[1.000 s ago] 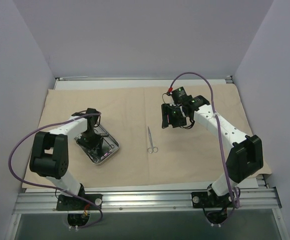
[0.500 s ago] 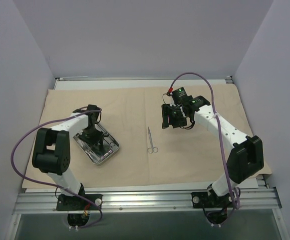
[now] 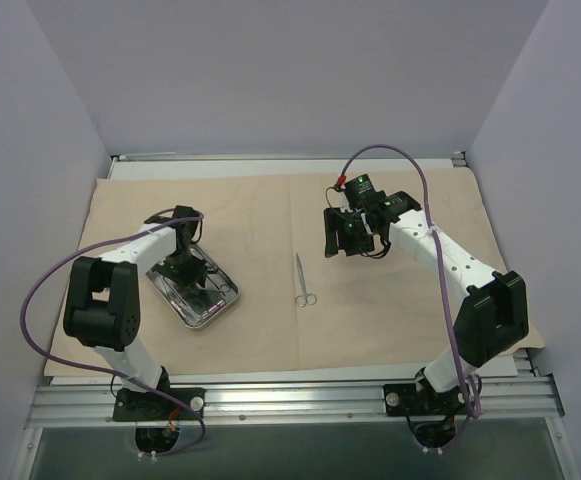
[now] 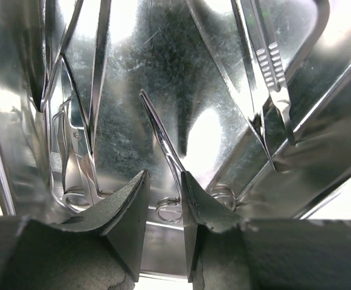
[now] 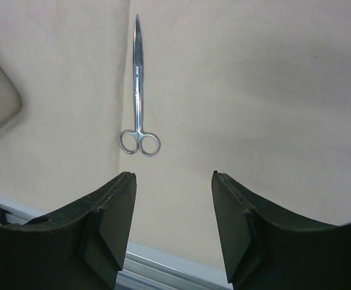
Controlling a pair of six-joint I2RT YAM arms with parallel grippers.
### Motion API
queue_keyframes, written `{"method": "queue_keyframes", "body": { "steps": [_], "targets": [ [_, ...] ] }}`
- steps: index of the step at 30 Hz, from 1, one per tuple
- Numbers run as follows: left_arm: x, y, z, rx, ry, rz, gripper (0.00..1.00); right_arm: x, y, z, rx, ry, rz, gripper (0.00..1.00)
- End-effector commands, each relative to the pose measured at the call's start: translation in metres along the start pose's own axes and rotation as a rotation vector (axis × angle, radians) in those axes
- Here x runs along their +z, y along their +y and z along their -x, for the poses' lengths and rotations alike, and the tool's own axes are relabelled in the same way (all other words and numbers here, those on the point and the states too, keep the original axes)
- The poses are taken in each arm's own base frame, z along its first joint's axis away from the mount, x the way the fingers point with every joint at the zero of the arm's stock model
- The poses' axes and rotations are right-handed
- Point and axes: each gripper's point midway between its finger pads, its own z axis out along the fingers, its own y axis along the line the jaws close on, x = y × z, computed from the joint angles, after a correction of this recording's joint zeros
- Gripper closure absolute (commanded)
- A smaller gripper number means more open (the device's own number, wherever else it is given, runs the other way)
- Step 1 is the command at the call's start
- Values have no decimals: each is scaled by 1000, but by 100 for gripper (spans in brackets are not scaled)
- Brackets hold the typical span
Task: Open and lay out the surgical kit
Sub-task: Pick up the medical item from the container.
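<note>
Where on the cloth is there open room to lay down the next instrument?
Bare cloth between the tray and the scissors, and a wide patch right of them beneath the right gripper. The tray is crowded with instruments.

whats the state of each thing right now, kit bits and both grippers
cloth wrap: unfolded, spread flat
steel tray: on the cloth, instruments inside
scissors: closed, lying alone on the cloth
left gripper: down in the tray, partly open astride a ring-handled instrument
right gripper: open, empty, above the cloth
</note>
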Motion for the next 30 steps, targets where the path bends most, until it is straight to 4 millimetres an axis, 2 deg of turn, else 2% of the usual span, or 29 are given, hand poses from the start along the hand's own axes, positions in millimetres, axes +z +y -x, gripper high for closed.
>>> {"method": "queue_keyframes", "body": {
  "steps": [1, 11, 14, 18, 19, 20, 23, 25, 26, 28, 30],
  "targets": [
    [0, -10, 9, 4, -16, -18, 63, -9, -4, 3, -11, -20, -9, 47],
    [32, -7, 19, 16, -12, 40, 64, -7, -6, 3, -2, -18, -14, 47],
    [41, -3, 21, 41, -13, 71, 71, -7, -8, 3, -1, -19, -23, 47],
    [44, -7, 19, 70, 0, 55, 87, -10, -9, 6, -2, -28, -33, 47],
    [44, -7, 19, 74, 4, 53, 94, -10, -9, 7, -3, -30, -33, 47],
    [42, -5, 19, 85, 10, 61, 98, -10, -8, 9, -3, -34, -33, 47],
    [29, -3, 21, 132, 10, 58, 98, -9, -8, 13, -5, -37, -36, 47],
    [11, -7, 27, 164, -7, 26, 98, -7, -6, 17, -14, -37, -33, 47],
    [3, 0, 26, 205, 3, 40, 98, -8, -3, 21, -19, -46, -22, 47],
    [-15, 0, 32, 236, -16, 18, 98, -7, 1, 25, -21, -51, -5, 47],
    [-36, -1, 39, 302, -44, -12, 98, -10, 12, 32, -31, -64, 50, 47]
  ]
}}
